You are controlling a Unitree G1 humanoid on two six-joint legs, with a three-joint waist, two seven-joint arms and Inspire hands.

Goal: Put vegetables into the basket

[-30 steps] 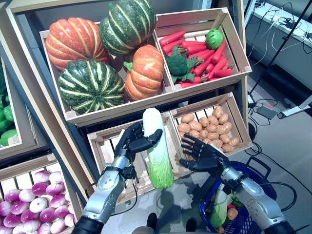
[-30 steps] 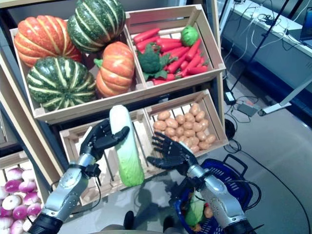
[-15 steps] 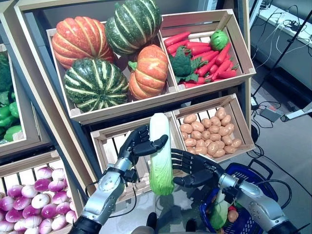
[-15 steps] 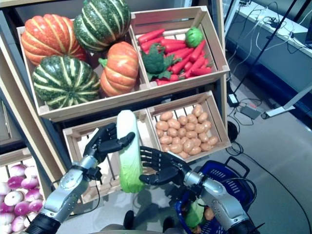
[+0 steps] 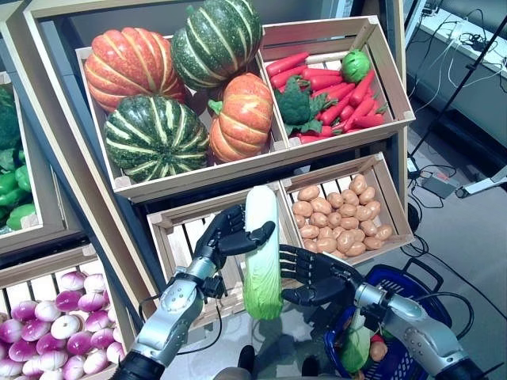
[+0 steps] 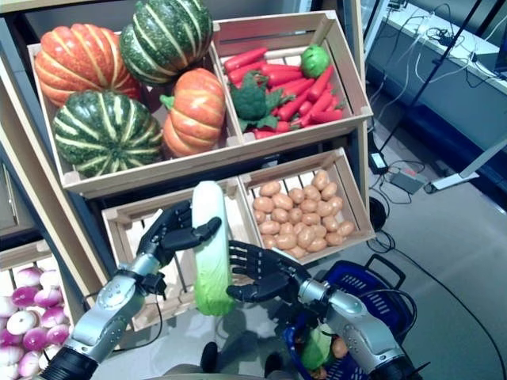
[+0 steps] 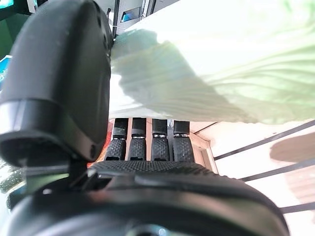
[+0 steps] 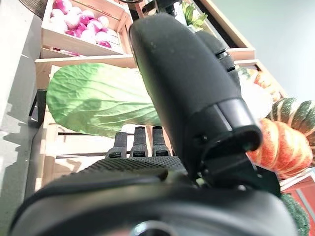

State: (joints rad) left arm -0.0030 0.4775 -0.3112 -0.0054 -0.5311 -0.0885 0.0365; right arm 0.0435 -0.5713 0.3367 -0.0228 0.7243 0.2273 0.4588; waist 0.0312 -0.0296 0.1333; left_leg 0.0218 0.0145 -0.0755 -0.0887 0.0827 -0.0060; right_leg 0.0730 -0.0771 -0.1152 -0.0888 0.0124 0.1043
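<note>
My left hand [image 5: 227,236] is shut on a long napa cabbage [image 5: 261,257] and holds it upright in front of the stand's lower crates, white stem up and green leaves down. Its thumb [image 7: 59,78] presses across the pale stem [image 7: 211,64]. My right hand [image 5: 318,277] is open, fingers spread, right beside the cabbage's leafy lower half [image 8: 98,105]; I cannot tell whether it touches. The blue basket [image 5: 416,281] stands on the floor at the lower right, under my right forearm. A green leafy vegetable [image 5: 356,346] and a small orange one [image 5: 378,349] lie in it.
The wooden stand [image 5: 238,170] with its slanted crates rises just behind both hands. A slatted lower crate [image 5: 184,241] lies behind the cabbage. Grey floor [image 5: 467,245] spreads to the right of the basket, with table legs and cords further back.
My right hand has moved left, away from in front of the potato crate, up to the cabbage's lower half. The left hand still holds the cabbage in about the same place. The camera shifted slightly.
</note>
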